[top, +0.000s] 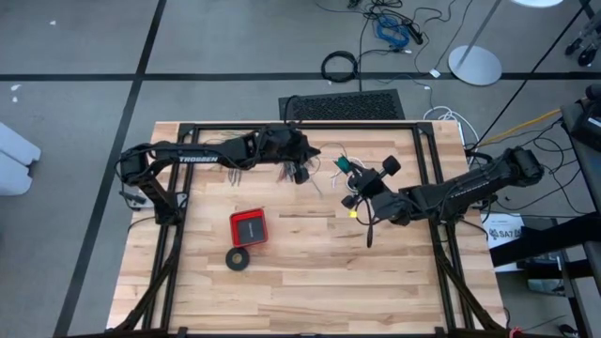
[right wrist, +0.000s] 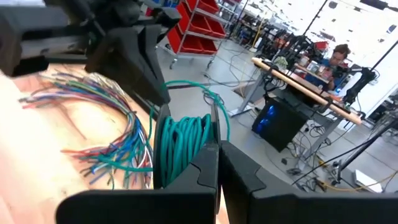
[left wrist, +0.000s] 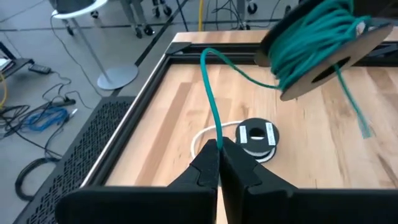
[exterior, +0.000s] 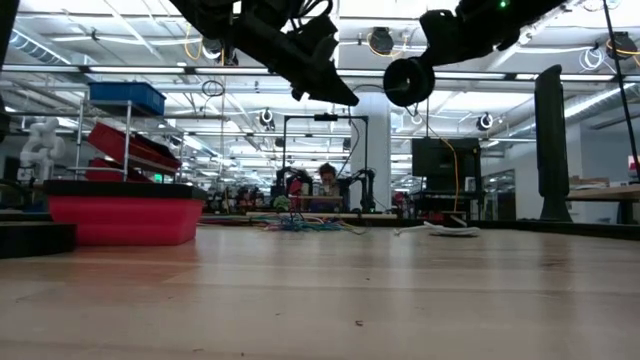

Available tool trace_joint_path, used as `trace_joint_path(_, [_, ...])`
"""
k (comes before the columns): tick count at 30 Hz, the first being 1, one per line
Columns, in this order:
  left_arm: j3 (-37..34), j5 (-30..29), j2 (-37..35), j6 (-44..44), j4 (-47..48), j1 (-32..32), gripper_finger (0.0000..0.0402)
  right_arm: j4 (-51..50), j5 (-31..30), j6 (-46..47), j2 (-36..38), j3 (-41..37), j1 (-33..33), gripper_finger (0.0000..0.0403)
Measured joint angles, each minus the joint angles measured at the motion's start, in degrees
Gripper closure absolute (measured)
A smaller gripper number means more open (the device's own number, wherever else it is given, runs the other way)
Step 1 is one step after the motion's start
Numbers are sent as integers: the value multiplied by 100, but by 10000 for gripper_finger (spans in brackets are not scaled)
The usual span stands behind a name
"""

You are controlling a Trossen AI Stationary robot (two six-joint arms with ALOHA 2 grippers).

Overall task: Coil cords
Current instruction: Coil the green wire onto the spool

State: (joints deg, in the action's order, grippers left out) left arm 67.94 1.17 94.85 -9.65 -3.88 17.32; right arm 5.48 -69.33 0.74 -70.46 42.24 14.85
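Teal wire [left wrist: 214,115]: left claw [left wrist: 219,149] pinches strand, right claw [right wrist: 217,152] pinches spool [left wrist: 323,43] at your 2 o'clock. Keep tension steady while winding.

Teal-green wire [left wrist: 311,37]: wound on my black spool. White cord [left wrist: 205,138]: its round piece black with a white label. Wire bundle [right wrist: 106,121]: many colours. My hands: black. Tray [top: 249,226]: red. Ring [top: 238,258]: black. Desk [top: 310,282]: pale wood, black frame.
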Motion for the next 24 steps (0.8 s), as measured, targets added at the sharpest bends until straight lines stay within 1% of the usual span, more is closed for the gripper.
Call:
trace_joint_path(4, [0,177,0,-9,-78,35,396,-368,25,221,0,0,0,403])
trace_joint_path(7, [0,191,0,-10,-97,30,396,-573,-4,387,0,0,-26,403])
trace_joint_path(11, [0,278,0,-7,-103,-24,396,-762,-281,470,0,0,-55,403])
trace_joint_path(16, [0,319,0,-10,-28,-90,396,-779,-432,431,0,0,-52,403])
trace_joint_path(21, [0,458,-7,-6,-66,-160,396,-894,-329,450,0,0,-109,403])
trace_joint_path(24, [0,489,-22,-4,-189,-232,396,-1032,5,648,2,0,-224,403])
